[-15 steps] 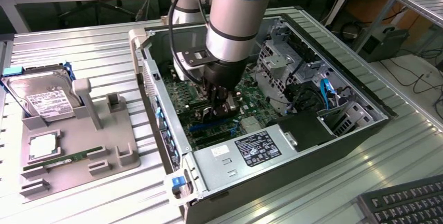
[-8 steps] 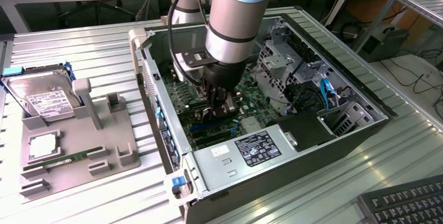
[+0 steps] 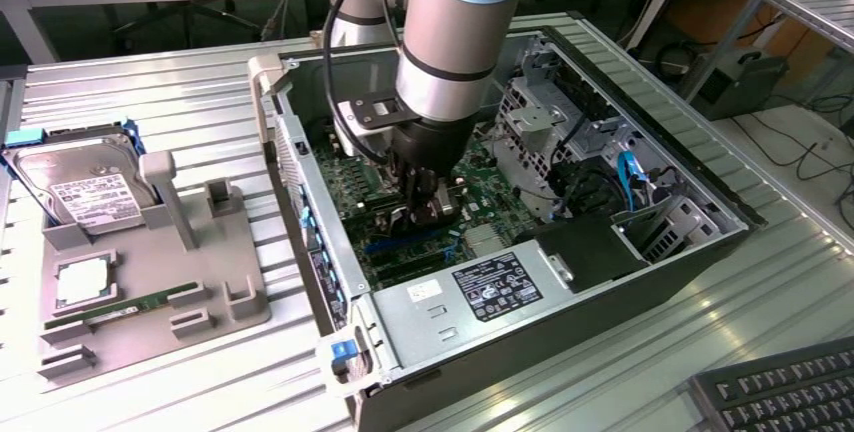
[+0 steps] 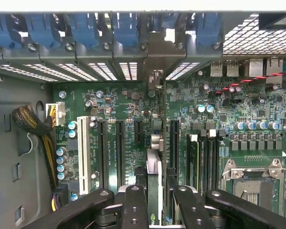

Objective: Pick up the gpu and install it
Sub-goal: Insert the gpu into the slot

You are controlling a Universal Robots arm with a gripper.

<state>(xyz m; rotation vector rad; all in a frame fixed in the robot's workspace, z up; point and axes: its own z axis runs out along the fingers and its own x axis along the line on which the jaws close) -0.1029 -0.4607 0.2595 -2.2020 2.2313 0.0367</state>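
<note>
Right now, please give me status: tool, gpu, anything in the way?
Tool shut on gpu. Gpu upright, edge down, at the motherboard slots inside the case. Nothing seen in the way.

Open computer case (image 3: 441,350) — motherboard (image 4: 128,109) exposed, hard drive (image 3: 87,190) and memory stick (image 3: 114,309) on grey tray (image 3: 211,254), keyboard (image 3: 787,392) nearby.

Arm (image 3: 447,42) points steeply downward, end effector (image 3: 426,218) clamped shut

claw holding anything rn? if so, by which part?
Yes. The claw is closed on the gpu, seen edge-on, one finger on each face along its upper edge, at the end away from its metal bracket.
</note>
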